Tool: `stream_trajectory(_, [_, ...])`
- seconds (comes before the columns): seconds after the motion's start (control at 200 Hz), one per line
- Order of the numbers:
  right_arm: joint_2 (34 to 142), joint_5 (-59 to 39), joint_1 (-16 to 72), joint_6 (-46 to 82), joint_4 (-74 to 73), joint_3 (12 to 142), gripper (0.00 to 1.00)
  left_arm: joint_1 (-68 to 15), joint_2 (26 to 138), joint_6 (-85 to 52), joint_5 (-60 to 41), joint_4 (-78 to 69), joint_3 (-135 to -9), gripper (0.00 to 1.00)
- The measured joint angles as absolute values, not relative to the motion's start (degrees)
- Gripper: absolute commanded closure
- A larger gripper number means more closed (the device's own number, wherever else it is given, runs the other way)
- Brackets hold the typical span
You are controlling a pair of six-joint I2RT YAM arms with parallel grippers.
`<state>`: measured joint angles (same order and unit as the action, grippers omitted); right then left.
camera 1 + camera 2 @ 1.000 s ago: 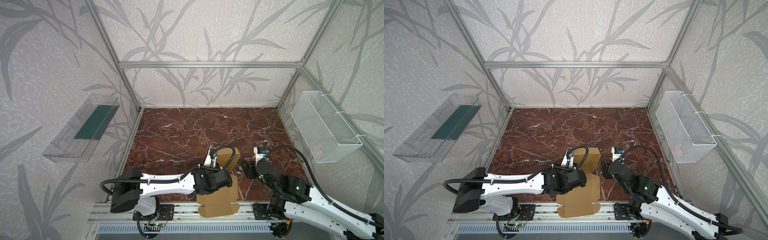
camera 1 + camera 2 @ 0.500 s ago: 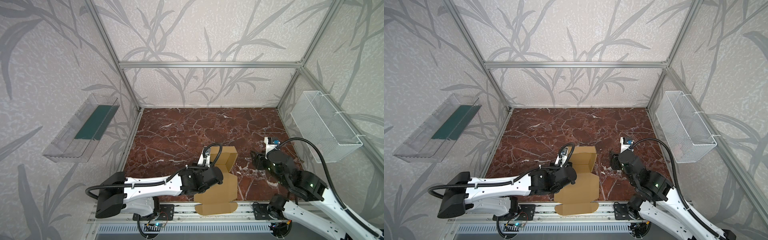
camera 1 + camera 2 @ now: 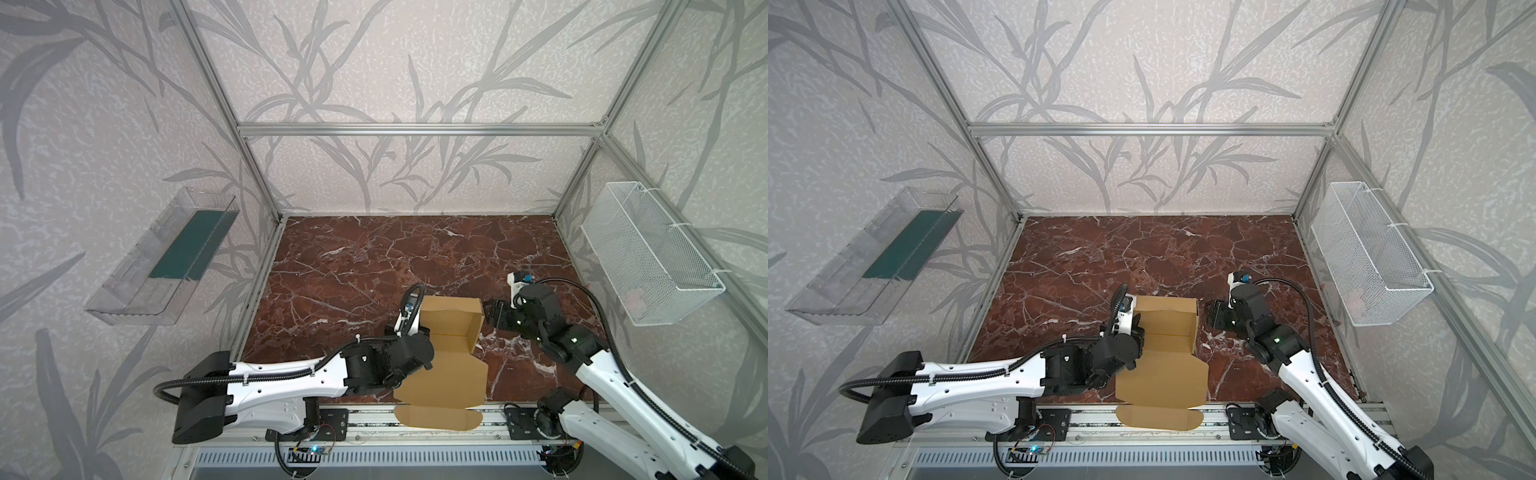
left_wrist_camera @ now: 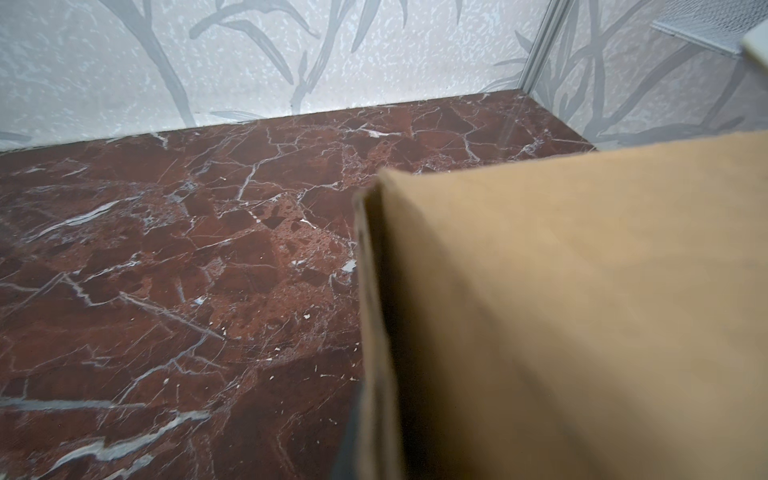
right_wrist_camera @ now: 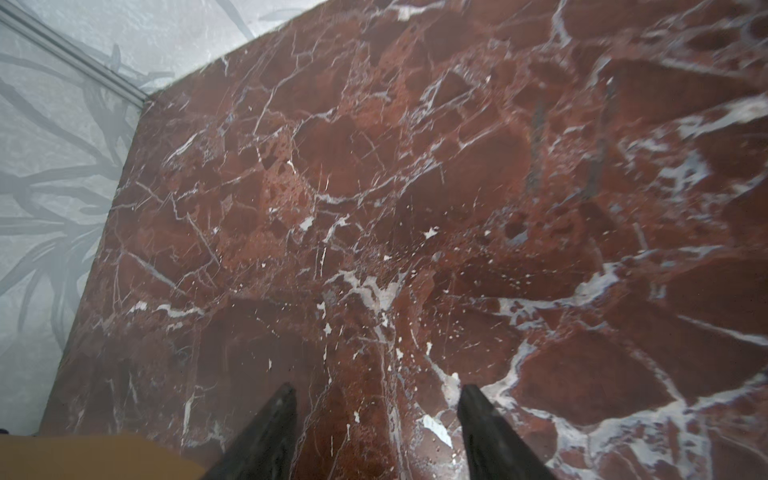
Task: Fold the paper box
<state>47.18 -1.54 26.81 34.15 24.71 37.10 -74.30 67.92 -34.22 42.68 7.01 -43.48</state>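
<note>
1. Jaws of the left gripper (image 3: 417,320) closed right down, apparently pinching the left wall of the paper box (image 3: 446,374). Only a dark sliver of one finger visible beside the cardboard in the left wrist view.
2. Jaws of the right gripper (image 5: 376,390) parted moderately wide, with nothing between them but bare marble. Moving just beside the box's right wall, not touching it.
3. Box sitting at the middle of the worktop's (image 3: 374,257) front edge. Far and right walls upright, lid panel lying flat, tuck flap hanging over that edge onto the aluminium rail (image 3: 365,419).
4. Step in hand, by judgement: raising and locking the side walls. Tray half formed, lid not yet closed.
5. Next, probably: bring the right jaws onto the right wall's top edge and steady the left side meanwhile. Approach gently to avoid knocking the wall flat.
</note>
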Motion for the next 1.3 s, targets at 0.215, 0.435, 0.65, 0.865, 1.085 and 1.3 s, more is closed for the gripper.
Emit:
stream_trajectory(0.215, [49.0, -9.2, 26.8, 37.5, 15.8, 32.5, 0.37, -74.3, 67.8, -31.4, 39.2, 1.4, -41.6, 1.00])
stream_trajectory(0.435, [49.2, -15.1, 26.2, 39.4, 8.0, 28.9, 0.37, -74.0, 65.3, -28.4, 38.1, -3.9, -37.2, 1.00])
stream_trajectory(0.65, [49.0, -18.4, 24.8, 39.4, 5.8, 27.9, 0.39, -73.9, 64.8, -26.6, 37.5, -5.3, -36.6, 1.00])
stream_trajectory(0.865, [47.6, -22.5, 17.6, 39.7, 5.7, 27.9, 0.39, -74.2, 63.8, -24.8, 34.0, -8.2, -36.6, 1.00])
stream_trajectory(1.085, [48.9, -29.2, 14.3, 40.7, 3.9, 28.0, 0.39, -74.2, 63.3, -23.1, 31.7, -9.5, -36.6, 1.00])
stream_trajectory(1.3, [50.4, -38.1, 14.3, 43.4, -1.7, 27.7, 0.39, -72.5, 63.0, -22.5, 28.6, -11.2, -35.8, 1.00])
